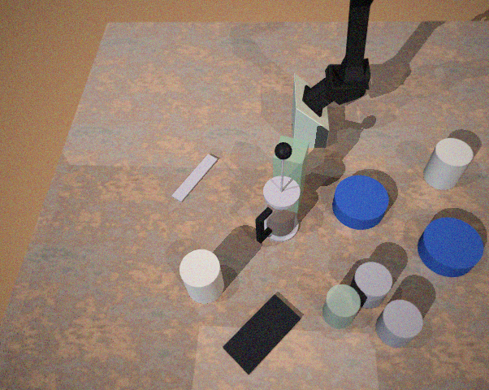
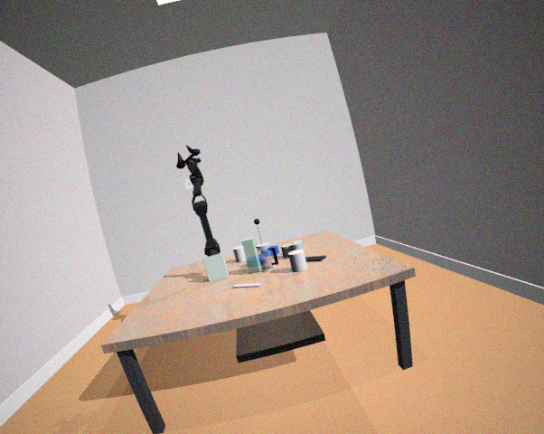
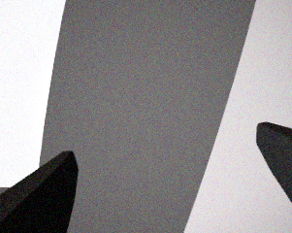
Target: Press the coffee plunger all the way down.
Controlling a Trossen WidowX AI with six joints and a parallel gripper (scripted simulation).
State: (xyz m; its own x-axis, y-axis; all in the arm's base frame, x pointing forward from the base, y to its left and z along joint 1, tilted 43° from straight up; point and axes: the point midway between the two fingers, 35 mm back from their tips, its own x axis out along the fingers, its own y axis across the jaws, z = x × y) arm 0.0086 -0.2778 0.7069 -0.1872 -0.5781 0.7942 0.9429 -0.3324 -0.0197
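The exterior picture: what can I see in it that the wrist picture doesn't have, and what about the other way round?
Only the exterior view: the table with its legs, the coffee press with its black knob up high, and the arm.

Only the wrist view: a close look at the insides of the fingers, with no thing between them.

Both: the open gripper, and a grey surface and paler ones behind it.

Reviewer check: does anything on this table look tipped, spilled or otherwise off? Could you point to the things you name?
Nothing stands out: the coffee press point(image 1: 281, 197) point(image 2: 266, 261) stands upright with its plunger knob point(image 1: 283, 150) point(image 2: 256, 221) raised, and I see no spill or damage.
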